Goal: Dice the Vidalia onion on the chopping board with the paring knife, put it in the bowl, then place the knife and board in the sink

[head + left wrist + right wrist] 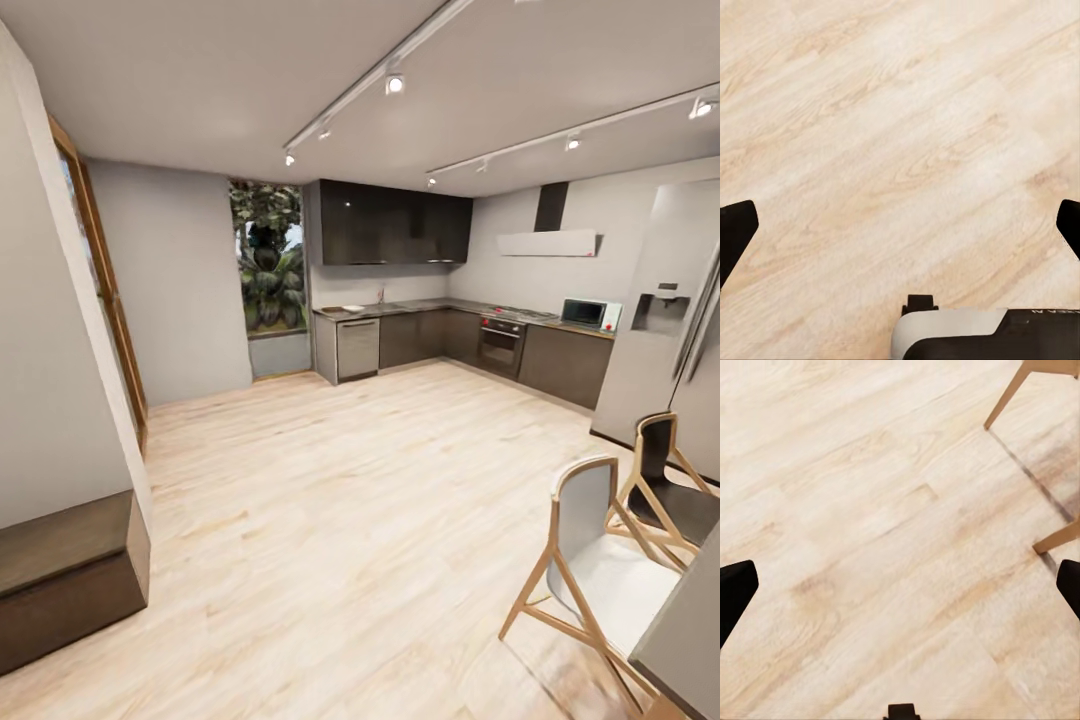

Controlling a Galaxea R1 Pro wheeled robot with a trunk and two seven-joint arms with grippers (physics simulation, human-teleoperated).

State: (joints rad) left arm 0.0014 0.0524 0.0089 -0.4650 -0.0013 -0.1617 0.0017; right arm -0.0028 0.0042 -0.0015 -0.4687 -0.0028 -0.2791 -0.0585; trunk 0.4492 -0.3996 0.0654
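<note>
Two chairs [610,560] with pale wooden legs stand at the near right of the head view, while the grey countertop [440,306] runs along the far wall over dark cabinets; a small white dish-like shape rests on it, too small to identify, and the sink cannot be made out. Both wrist views look down on the light wood floor [892,135], the right one also catching chair legs [1012,394]. The left gripper [900,225] and right gripper [900,585] each point floorward, fingers spread wide and holding nothing.

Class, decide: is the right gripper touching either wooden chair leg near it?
Apart. The right wrist view shows the right gripper open, its dark fingertips at the frame's edges, with bare floor between them and the chair legs.
</note>
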